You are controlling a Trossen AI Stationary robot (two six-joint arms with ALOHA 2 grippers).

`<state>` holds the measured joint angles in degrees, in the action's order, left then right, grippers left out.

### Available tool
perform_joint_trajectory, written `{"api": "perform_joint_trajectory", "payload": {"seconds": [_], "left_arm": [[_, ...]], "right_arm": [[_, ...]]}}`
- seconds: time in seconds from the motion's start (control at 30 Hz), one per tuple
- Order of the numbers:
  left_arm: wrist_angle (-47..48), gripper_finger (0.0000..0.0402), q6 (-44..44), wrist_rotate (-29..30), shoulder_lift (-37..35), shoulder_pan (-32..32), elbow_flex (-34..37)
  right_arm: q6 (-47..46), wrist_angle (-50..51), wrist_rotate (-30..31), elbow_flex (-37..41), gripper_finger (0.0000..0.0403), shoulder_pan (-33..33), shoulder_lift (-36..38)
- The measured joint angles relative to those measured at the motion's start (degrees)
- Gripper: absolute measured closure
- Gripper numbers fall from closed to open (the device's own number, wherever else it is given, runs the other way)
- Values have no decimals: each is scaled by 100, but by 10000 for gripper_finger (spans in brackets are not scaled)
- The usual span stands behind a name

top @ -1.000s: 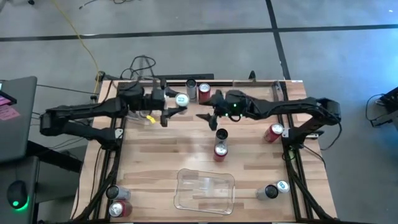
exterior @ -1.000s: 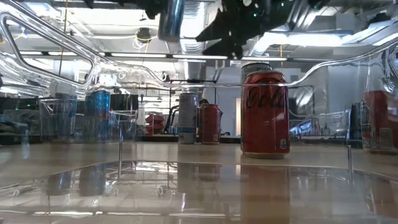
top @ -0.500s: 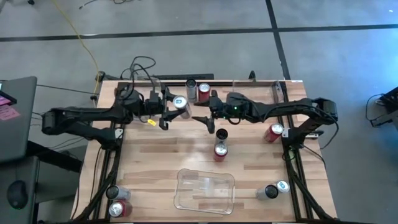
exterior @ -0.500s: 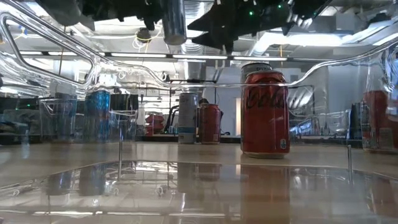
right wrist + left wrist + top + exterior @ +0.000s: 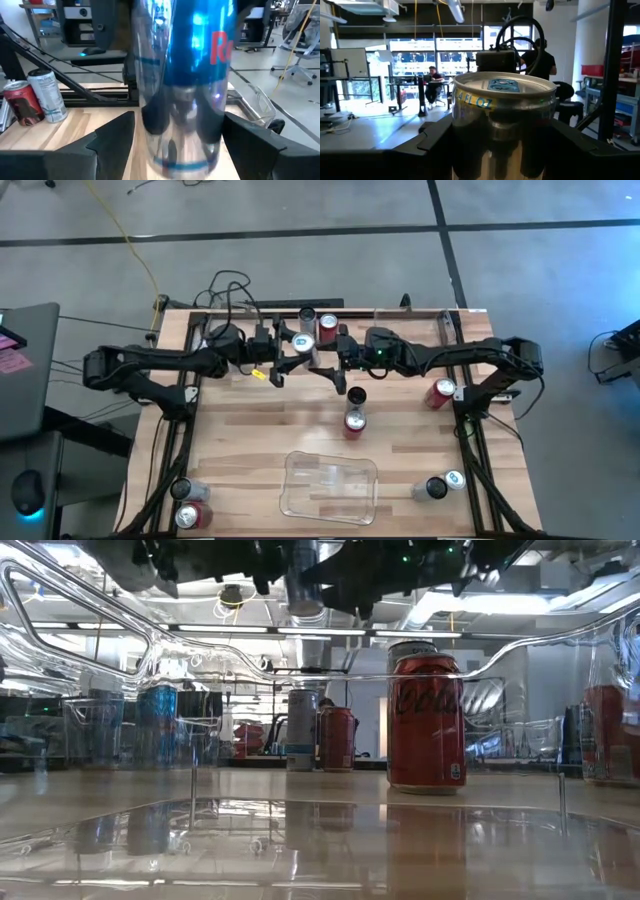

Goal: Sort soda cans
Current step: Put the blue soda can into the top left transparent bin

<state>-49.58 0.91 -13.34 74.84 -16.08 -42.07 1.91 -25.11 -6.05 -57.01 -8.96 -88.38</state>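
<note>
A silver-blue soda can (image 5: 300, 343) hangs upright above the far middle of the table, with my left gripper (image 5: 290, 352) shut on it. The can fills the left wrist view (image 5: 502, 120) and shows at the top of the low view (image 5: 303, 580). My right gripper (image 5: 328, 366) faces it from the table's right, open. In the right wrist view its two fingers (image 5: 112, 145) stand on either side of the can's lower body (image 5: 182, 100); whether they touch it I cannot tell. My left gripper pinches the can's side wall (image 5: 465, 135) between its two fingers, below the top rim. The fingers come about level from the table's left. The can stands upright in the hold, silver top up, lifted clear of the table.
A silver can (image 5: 307, 318) and a red can (image 5: 328, 328) stand at the far edge. A dark can (image 5: 357, 395) and a red can (image 5: 354, 423) stand mid-table, another red can (image 5: 440, 392) at the right. A clear bin (image 5: 330, 485) lies near the front edge, with more cans at both near corners.
My left gripper has carried the silver-blue can toward the table's right and a little down, in between my right gripper's fingers, and has tipped as it went. The can stays upright and clear of the table. My right gripper has moved slightly up and toward the table's left, and has turned a little.
</note>
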Motion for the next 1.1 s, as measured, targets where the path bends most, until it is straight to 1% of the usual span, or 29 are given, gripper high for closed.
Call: {"api": "perform_joint_trajectory", "payload": {"seconds": [0.07, 0.13, 0.23, 0.4, 0.47, 0.6, 0.73, 0.83, 0.97, 1.1], "left_arm": [[-17, 170, 37, -23, 118, 0, -75], [-75, 170, 82, -52, 210, 0, -128], [-87, 169, 135, -57, 295, 0, -190], [-72, 169, 136, -3, 311, -7, -224], [-30, 168, 138, 8, 311, -7, -224], [196, 168, -33, 0, 311, -7, -229], [530, 167, -219, -64, 311, -59, -235], [807, 167, -333, -72, 311, -116, -242], [1042, 167, -309, -130, 311, -225, -244], [1185, 167, -300, -141, 311, -269, -244]], "right_arm": [[-35, 14, 12, 0, 92, 12, 0], [-35, 11, 18, 0, 103, 12, 0], [-39, 54, 31, 0, 133, 14, 0], [-62, 87, 35, -2, 195, -44, 2], [-103, 130, 33, -2, 209, -54, 4], [-68, 382, 53, -4, 209, -65, 19], [22, 831, 319, -11, 207, -114, 72], [52, 1095, 340, -9, 206, -152, 103], [46, 1325, 397, -26, 207, -157, 101], [79, 1795, 423, -167, 206, -165, 101]]}}
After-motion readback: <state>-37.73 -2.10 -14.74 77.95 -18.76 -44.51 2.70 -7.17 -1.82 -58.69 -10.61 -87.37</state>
